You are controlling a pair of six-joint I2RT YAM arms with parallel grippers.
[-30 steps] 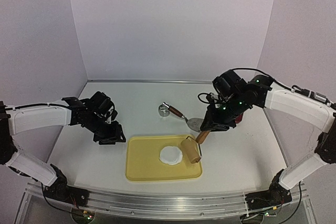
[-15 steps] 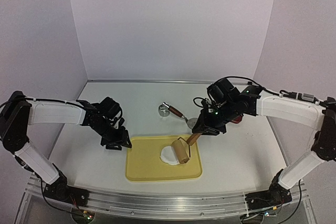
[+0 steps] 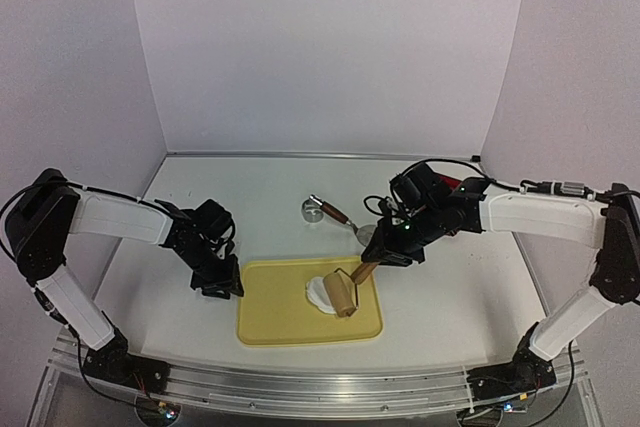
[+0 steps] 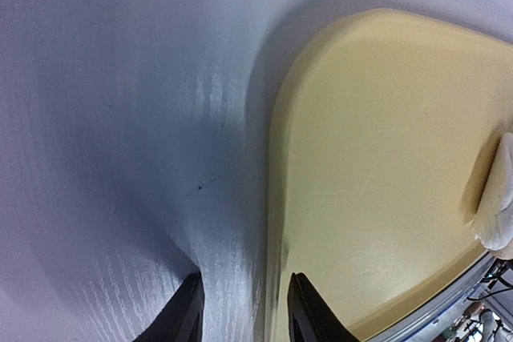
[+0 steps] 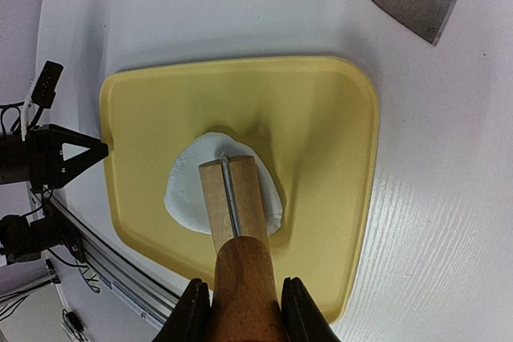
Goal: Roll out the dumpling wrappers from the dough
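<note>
On yellow board (image 3: 270, 319) — right gripper (image 5: 243, 307) clamps roller (image 5: 235, 198) handle, barrel atop dough (image 5: 184, 191); left gripper (image 4: 244, 311) parted astride board edge.

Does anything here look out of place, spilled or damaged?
Nothing stands out. The dough lies on the yellow board, under the wooden roller that the right hand holds; nothing is spilled.

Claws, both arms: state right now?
Left claw: open, astride the edge of the board, not gripping it.
Right claw: shut on the handle of the roller.
</note>
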